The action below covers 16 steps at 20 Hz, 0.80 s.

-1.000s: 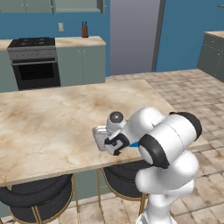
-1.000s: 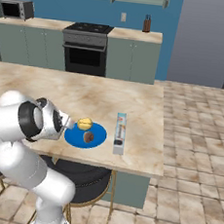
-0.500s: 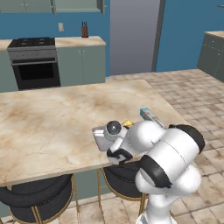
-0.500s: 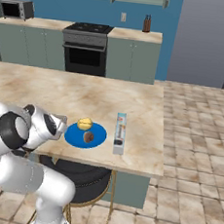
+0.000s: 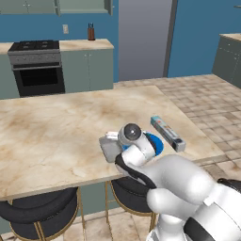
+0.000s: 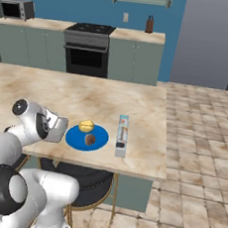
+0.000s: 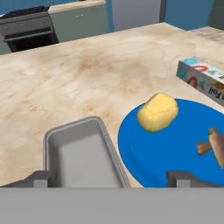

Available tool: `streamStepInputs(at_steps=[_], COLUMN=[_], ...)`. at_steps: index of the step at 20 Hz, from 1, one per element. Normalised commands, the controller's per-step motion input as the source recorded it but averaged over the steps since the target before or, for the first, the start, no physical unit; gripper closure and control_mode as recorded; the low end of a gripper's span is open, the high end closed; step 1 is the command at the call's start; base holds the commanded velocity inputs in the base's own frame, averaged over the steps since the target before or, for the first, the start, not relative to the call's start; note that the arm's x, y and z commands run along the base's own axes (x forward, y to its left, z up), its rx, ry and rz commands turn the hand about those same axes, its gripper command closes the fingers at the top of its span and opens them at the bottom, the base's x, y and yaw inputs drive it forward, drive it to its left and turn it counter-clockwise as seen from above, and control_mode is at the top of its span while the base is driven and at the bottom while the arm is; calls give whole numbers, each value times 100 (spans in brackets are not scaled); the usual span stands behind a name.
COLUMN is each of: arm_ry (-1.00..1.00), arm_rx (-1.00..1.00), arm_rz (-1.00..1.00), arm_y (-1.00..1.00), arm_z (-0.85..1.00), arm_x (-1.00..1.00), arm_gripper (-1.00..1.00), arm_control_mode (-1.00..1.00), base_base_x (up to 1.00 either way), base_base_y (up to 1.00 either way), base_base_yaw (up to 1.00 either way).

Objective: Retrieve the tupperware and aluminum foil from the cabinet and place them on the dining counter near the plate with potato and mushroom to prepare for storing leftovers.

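The grey translucent tupperware [image 7: 83, 154] rests upright on the beige dining counter [image 7: 87, 74], just left of the blue plate [image 7: 175, 146]. On the plate lie the yellowish potato [image 7: 158, 112] and the brownish mushroom [image 7: 214, 146]. The aluminum foil [image 7: 202, 80] carton lies beyond the plate. My gripper [image 7: 111, 178] hovers open close above the tub's near end, its fingertips [image 7: 41, 178] spread wide and holding nothing. From the base, the tupperware [image 5: 109, 147] peeks out beside my hand, with the plate [image 6: 87, 137], potato [image 6: 86, 126] and foil [image 6: 122, 135] to its right.
Black stools [image 5: 37, 212] stand under the counter's near edge. A stove [image 5: 37, 61], a knife block [image 5: 91, 32] and a microwave [image 6: 17, 8] line the back wall under the wall cabinet [image 5: 82, 5]. A tall fridge [image 5: 143, 37] stands beside them. Tiled floor lies to the right.
The gripper has opened and let go of the tupperware, which now sits on the counter beside the plate. The arm's elbow has swung lower and closer to the base.
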Motion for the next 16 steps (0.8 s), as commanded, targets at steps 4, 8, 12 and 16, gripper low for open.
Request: streamStepInputs(at_steps=[4, 8, 12, 16], arm_ry=[1, 4, -4, -14], arm_rx=[-1, -1, 0, 2], arm_rz=[-9, -15, -8, 4], arm_y=[0, -18, -81, -91], arm_z=[100, 89, 14, -5], arm_x=[-11, -82, -100, -76], arm_gripper=[-100, -100, -100, -100], arm_control_mode=[-100, -100, -100, -100], base_base_x=[0, 0, 0, 0], base_base_y=[0, 0, 0, 0], base_base_yaw=[0, 0, 0, 0])
